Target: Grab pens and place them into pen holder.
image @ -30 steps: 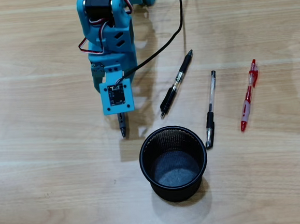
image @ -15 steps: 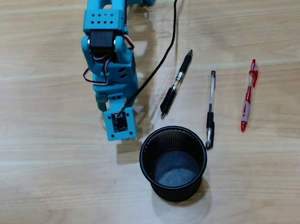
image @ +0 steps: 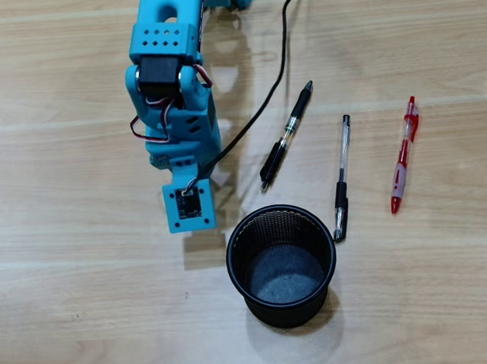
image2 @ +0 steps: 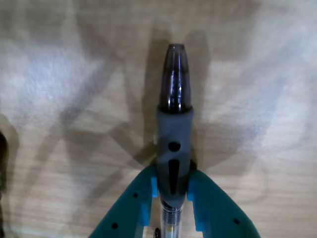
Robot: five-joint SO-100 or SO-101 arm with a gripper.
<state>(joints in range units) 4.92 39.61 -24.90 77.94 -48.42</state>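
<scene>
In the wrist view my gripper (image2: 172,179) is shut on the grey-and-clear pen (image2: 173,124), whose dark tip points away over bare wood. In the overhead view my blue arm (image: 175,111) reaches down the picture; its camera block (image: 186,205) hides the jaws and the held pen, and sits just left of and above the black mesh pen holder (image: 288,316). Three pens lie on the table to the right: a black one (image: 286,136), a clear-and-black one (image: 342,178) whose lower end lies beside the holder's rim, and a red-and-white one (image: 403,154).
A black cable (image: 278,70) runs from the arm's wrist up across the wooden table (image: 85,312) to the top edge, passing left of the black pen. The holder shows nothing inside.
The arm has reached further down the overhead view, towards the holder. The held pen's tip, which showed below the camera block a second ago, is now hidden under it.
</scene>
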